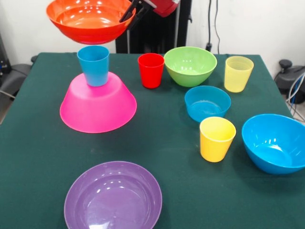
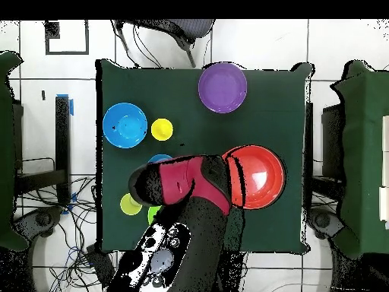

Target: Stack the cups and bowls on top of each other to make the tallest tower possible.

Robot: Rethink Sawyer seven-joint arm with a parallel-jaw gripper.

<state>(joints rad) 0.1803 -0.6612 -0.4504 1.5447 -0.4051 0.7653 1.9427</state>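
My gripper point(image 1: 129, 18) is shut on the right rim of the orange bowl point(image 1: 88, 19) and holds it in the air, open side up. It hangs just above the blue cup point(image 1: 94, 65). The blue cup stands upright on the upside-down pink bowl point(image 1: 97, 107); together they form the tower at the table's left. In the overhead view the orange bowl point(image 2: 258, 176) hides the tower, and the gripper point(image 2: 232, 181) sits at the bowl's left rim under the arm.
The red cup point(image 1: 151, 70), green bowl point(image 1: 190, 65) and pale yellow cup point(image 1: 238, 73) stand along the back. The small blue bowl point(image 1: 207, 102), yellow cup point(image 1: 217, 139) and medium blue bowl point(image 1: 276, 142) are on the right. The purple bowl point(image 1: 113, 196) lies at the front.
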